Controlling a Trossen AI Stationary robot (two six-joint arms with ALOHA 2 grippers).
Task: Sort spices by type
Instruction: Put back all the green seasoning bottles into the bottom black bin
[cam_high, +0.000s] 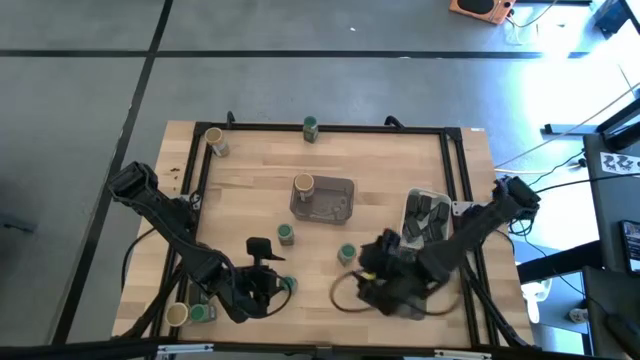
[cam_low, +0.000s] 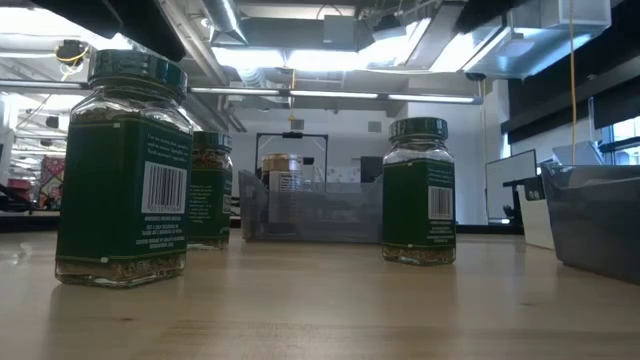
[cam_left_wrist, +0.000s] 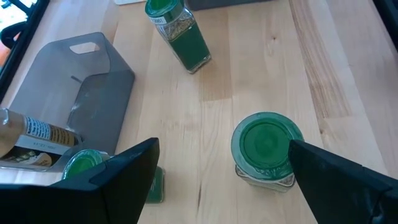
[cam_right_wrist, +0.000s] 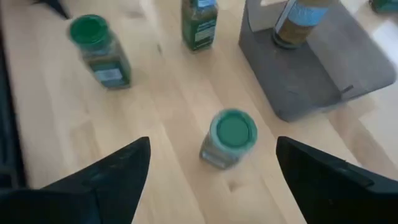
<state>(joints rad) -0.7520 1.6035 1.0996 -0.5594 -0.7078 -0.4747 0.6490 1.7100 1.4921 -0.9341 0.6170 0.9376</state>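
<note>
Three green-lidded spice jars stand upright on the wood near the front: one (cam_high: 288, 285) by my left gripper (cam_high: 268, 284), one (cam_high: 347, 254) by my right gripper (cam_high: 368, 263), and one (cam_high: 286, 234) beside the grey tray (cam_high: 335, 200). A tan-lidded jar (cam_high: 304, 185) stands in that tray. Dark tins (cam_high: 425, 215) lie in a white tray. In the left wrist view the near jar (cam_left_wrist: 267, 146) stands below my open left gripper (cam_left_wrist: 224, 144), close to one finger. In the right wrist view a jar (cam_right_wrist: 233, 134) stands free below my open right gripper (cam_right_wrist: 211, 146).
A tan-lidded jar (cam_high: 214, 140) and a green-lidded one (cam_high: 310, 126) stand at the far edge. Another tan one (cam_high: 178, 314) and green one (cam_high: 200, 313) sit at the near left corner. A black frame (cam_high: 330, 130) borders the table.
</note>
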